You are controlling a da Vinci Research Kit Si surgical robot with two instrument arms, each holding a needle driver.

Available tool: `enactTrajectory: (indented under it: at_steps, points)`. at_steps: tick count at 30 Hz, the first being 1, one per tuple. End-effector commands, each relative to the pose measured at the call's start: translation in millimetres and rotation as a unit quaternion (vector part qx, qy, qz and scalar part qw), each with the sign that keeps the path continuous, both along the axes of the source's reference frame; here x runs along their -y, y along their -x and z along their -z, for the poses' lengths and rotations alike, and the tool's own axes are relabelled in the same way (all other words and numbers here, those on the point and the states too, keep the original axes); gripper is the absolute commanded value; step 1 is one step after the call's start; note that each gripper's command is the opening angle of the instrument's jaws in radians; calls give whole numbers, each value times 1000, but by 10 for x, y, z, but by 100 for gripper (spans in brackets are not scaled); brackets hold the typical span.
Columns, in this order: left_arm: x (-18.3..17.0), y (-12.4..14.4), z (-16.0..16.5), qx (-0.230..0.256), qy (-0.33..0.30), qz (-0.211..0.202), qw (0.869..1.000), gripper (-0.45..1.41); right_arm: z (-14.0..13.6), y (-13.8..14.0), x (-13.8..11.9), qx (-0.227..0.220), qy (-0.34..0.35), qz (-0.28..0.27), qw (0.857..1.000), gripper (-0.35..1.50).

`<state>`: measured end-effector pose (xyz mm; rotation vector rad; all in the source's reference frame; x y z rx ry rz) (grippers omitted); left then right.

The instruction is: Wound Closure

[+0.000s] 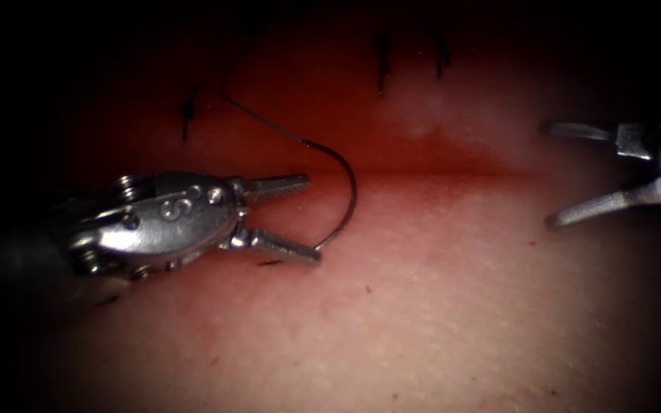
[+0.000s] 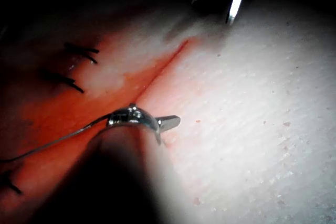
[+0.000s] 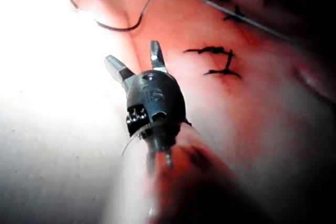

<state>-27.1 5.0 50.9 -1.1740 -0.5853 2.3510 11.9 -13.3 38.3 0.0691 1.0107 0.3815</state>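
Observation:
The curved needle (image 1: 352,191) lies free on the tissue (image 1: 437,306), arching over the left end of the cut (image 1: 453,171). One end touches the lower jaw tip of my left tool (image 1: 313,218), whose jaws stand open around nothing. From the needle's other end, dark thread (image 1: 258,116) runs up and to the left. Whether the needle pierces the tissue I cannot tell. My right tool (image 1: 548,176) hovers far to the right, jaws wide open and empty. The right wrist view has the right tool (image 3: 134,59), the needle (image 3: 123,28) and the thread (image 3: 247,20). The left wrist view shows the left tool (image 2: 152,121).
Dark finished stitches (image 1: 381,61) sit at the far side of the tissue, another (image 1: 188,113) at the upper left, also seen as stitches (image 3: 215,60). Red fluid (image 1: 422,157) stains the tissue around the cut. The right tool (image 2: 212,9) appears in the left wrist view.

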Motion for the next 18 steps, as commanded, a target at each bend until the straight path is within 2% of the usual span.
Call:
enactTrajectory:
  at_steps: [1,10,13,16,18]
  points:
    - [-3,6,-8,-7,-7,-3,1000,61,-3,-11,-2,2,-4,-2,1000,85]
    - [8,0,-23,-36,-41,-9,998,61,-4,-17,-2,7,-14,-2,1000,82]
    - [12,-2,-25,-44,-46,-15,998,56,-4,-18,-3,7,-17,-4,1000,82]
    - [15,-2,-26,-43,-48,-19,998,38,-4,-19,-3,8,-17,-4,1000,82]
    - [17,-1,-26,-41,-50,-23,998,11,-4,-19,-3,8,-17,-4,1000,82]
